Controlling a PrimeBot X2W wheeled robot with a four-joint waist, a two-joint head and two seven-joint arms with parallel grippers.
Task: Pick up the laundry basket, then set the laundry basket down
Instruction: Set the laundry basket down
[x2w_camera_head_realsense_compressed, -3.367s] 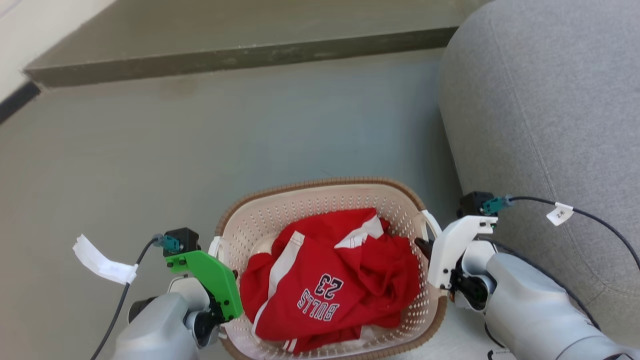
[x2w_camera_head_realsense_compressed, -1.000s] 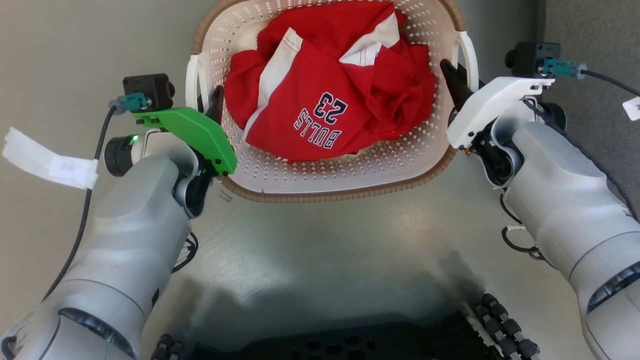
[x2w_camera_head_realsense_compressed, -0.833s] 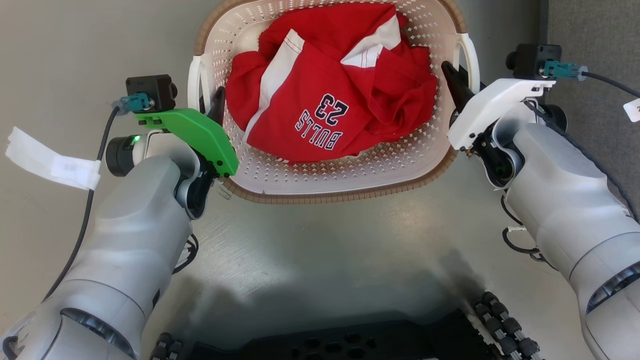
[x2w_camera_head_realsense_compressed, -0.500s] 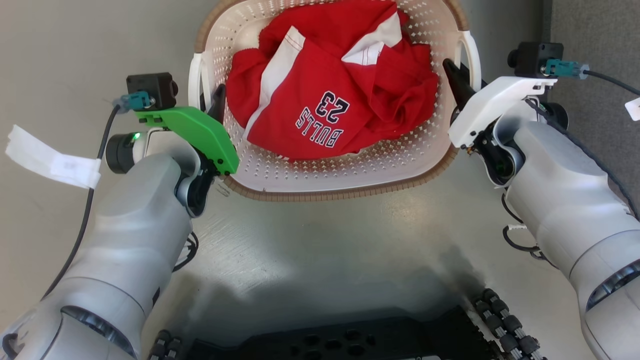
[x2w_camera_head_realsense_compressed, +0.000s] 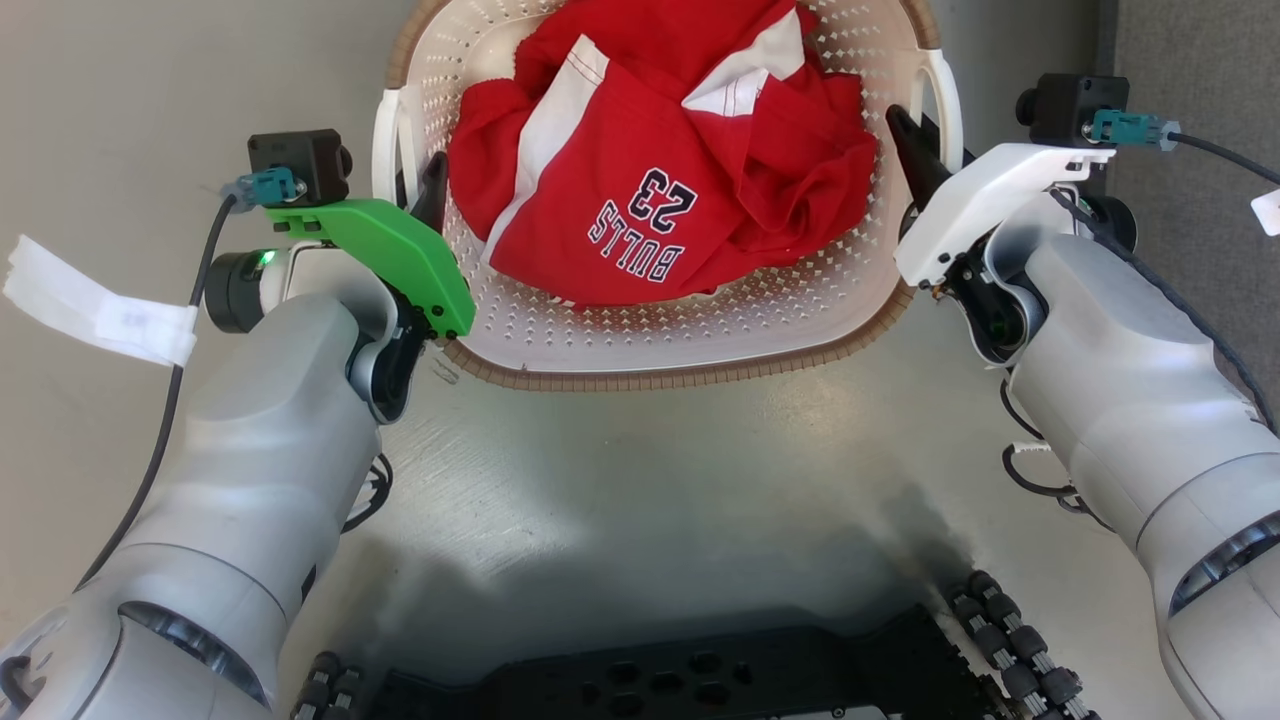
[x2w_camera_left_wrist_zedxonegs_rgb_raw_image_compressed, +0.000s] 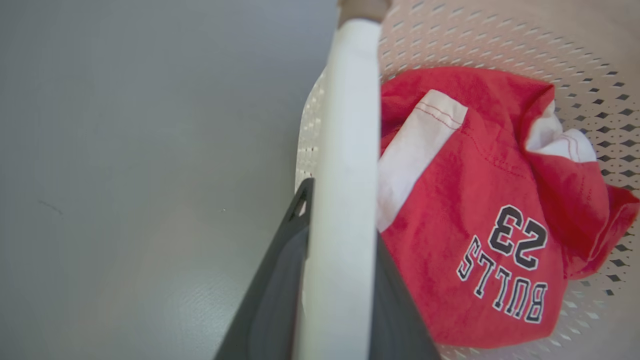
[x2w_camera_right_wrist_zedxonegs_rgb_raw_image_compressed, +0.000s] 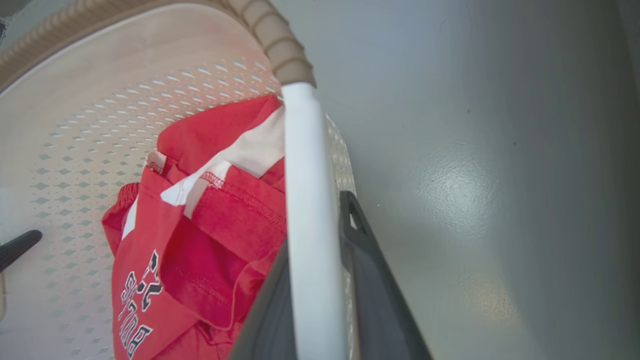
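Note:
The laundry basket (x2w_camera_head_realsense_compressed: 650, 372), cream with perforated walls and a brown rim, stands on the floor between my two arms at the top of the head view. A crumpled red jersey (x2w_camera_head_realsense_compressed: 660, 180) marked "BULLS 23" lies inside it. My left gripper (x2w_camera_head_realsense_compressed: 415, 190) is shut on the left white handle (x2w_camera_left_wrist_zedxonegs_rgb_raw_image_compressed: 345, 150), with a dark finger on each side of it. My right gripper (x2w_camera_head_realsense_compressed: 925, 140) is shut on the right white handle (x2w_camera_right_wrist_zedxonegs_rgb_raw_image_compressed: 305, 200) in the same way. Both wrist views look along the handles into the basket (x2w_camera_left_wrist_zedxonegs_rgb_raw_image_compressed: 500, 45) (x2w_camera_right_wrist_zedxonegs_rgb_raw_image_compressed: 125, 100), with the floor lying beside it.
A grey sofa (x2w_camera_head_realsense_compressed: 1200, 80) stands at the right edge, close to my right arm. My black base (x2w_camera_head_realsense_compressed: 650, 680) sits at the bottom of the head view. A white cable tag (x2w_camera_head_realsense_compressed: 90, 310) hangs left of the left arm. Smooth grey floor (x2w_camera_head_realsense_compressed: 650, 480) lies below.
Since the oldest frame the head camera has tilted down, and the basket looks larger and closer. Over the last second basket and grippers drifted slightly up the picture, grips unchanged.

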